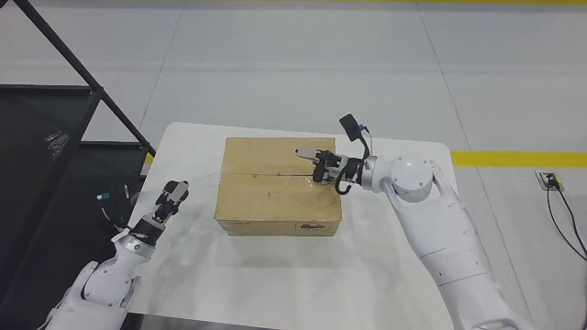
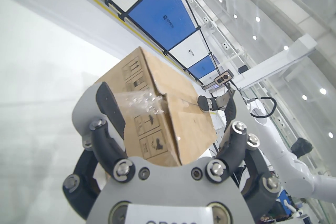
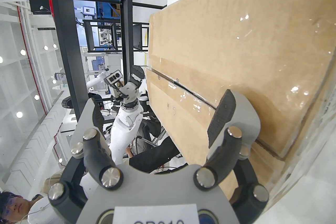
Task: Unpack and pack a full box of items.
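Black handling symbols point(image 2: 147, 122) are printed on the side of the box point(image 2: 189, 117).

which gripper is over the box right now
The right gripper: it is open above the top of the cardboard box. The left gripper, also open, is off to the box's side, over the white table.

The plain brown rectangular cardboard box point(image 1: 278, 186) carries black printed handling symbols point(image 2: 147, 121) on one end face. Glossy clear tape point(image 3: 194, 103) runs along the box's top seam. Beneath the box, the rounded white counter point(image 1: 275, 270) is unpatterned. Either side of the box, the left tool point(image 1: 174, 191) and right tool point(image 1: 312, 160) are silver-grey with black ribbed pads point(image 3: 220, 114). Beyond the box, the pale grey floor point(image 1: 321, 64) carries a yellow stripe point(image 1: 518, 158).
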Controlling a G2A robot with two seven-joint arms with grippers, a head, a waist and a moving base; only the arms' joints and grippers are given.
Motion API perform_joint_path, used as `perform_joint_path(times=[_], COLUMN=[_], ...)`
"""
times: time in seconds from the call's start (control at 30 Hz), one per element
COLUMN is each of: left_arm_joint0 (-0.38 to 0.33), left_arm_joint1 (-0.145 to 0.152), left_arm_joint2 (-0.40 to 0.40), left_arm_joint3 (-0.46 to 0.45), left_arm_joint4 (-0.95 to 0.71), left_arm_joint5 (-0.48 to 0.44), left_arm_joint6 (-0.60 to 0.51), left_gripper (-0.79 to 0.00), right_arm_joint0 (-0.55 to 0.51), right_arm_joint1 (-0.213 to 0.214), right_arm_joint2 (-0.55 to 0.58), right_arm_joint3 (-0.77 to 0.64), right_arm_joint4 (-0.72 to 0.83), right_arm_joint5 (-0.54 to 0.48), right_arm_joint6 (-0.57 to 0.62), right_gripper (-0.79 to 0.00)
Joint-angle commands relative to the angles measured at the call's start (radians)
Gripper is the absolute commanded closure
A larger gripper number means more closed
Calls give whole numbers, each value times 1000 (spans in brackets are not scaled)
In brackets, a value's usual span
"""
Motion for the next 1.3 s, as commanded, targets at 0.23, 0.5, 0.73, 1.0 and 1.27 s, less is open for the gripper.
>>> perform_joint_path(times=[0.23,0.5,0.73,1.0,1.27], left_arm_joint0=[65,-66,-214,-336,-407], left_arm_joint1=[-9,-43,-87,-136,-157], left_arm_joint2=[-19,50,123,152,129], left_arm_joint3=[34,171,363,544,634], left_arm_joint4=[-135,-265,-376,-518,-553], left_arm_joint5=[26,100,182,122,-3], left_arm_joint6=[-34,-129,-192,-237,-230], left_gripper=[-785,-785,-785,-785,-785], right_arm_joint0=[19,20,5,-4,0], right_arm_joint1=[-1,1,8,18,22], right_arm_joint2=[-32,-48,-46,-43,-51], right_arm_joint3=[15,13,-9,-36,-37], right_arm_joint4=[8,12,14,12,15], right_arm_joint5=[2,5,13,28,33], right_arm_joint6=[-10,-18,-24,-25,-29], right_gripper=[-785,-785,-785,-785,-785])
